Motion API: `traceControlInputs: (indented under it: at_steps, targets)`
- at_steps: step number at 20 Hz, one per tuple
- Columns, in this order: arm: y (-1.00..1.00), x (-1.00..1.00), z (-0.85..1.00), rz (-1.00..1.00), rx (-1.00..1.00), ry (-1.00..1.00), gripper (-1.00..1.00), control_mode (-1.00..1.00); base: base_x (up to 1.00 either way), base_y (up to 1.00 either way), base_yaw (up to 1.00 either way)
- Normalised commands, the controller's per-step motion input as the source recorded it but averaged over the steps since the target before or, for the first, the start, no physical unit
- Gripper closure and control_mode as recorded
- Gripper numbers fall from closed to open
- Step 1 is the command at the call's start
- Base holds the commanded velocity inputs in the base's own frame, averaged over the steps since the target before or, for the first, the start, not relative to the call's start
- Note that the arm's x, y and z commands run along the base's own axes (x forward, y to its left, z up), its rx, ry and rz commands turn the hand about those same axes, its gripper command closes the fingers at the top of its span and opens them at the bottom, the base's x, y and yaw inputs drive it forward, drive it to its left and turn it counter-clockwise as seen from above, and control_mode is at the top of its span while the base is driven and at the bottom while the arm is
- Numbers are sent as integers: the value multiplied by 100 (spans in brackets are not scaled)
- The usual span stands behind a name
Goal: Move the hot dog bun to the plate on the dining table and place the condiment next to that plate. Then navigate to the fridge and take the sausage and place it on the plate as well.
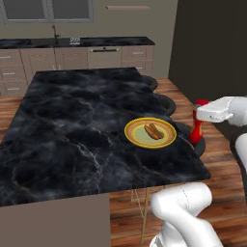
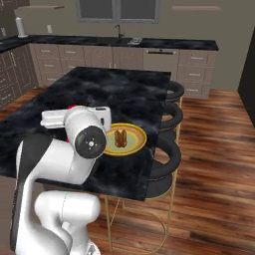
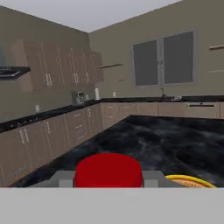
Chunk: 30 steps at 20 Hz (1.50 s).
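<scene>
The jaws of the white robot gripper (image 1: 197,121) are clenched on the red plastic condiment bottle (image 1: 197,131), holding it upright at the near end of the black marble dining table (image 1: 77,125). Near it, the round yellow plate (image 1: 166,140) carries the brown hot dog bun (image 1: 153,130).

We see the yellow plate (image 2: 133,144) on the dark marble counter (image 2: 114,94) near its right edge, bun (image 2: 120,137) on it. Red bottle (image 2: 72,107) pokes out just behind the arm's white wrist. Black stools (image 2: 168,149) line the right side.
</scene>
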Motion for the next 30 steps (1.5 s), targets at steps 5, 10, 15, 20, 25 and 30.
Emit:
traceControlInputs:
  at_steps: [5, 10, 15, 20, 25, 30]
  targets:
    - [-2, 2, -61, 41, 0, 3, 100, -100, 0, 0, 0]
    - [0, 2, -55, 38, 0, -1, 100, -100, 0, 0, 0]
    - [0, 2, -42, 27, 0, -8, 100, -100, 0, 0, 0]
    - [-1, 23, -35, 15, 0, -5, 100, -100, 0, 0, 0]
    - [-2, 26, -31, 13, 0, -9, 100, -100, 0, 0, 0]
    - [0, 19, -34, 13, 0, -4, 100, -100, 0, 0, 0]
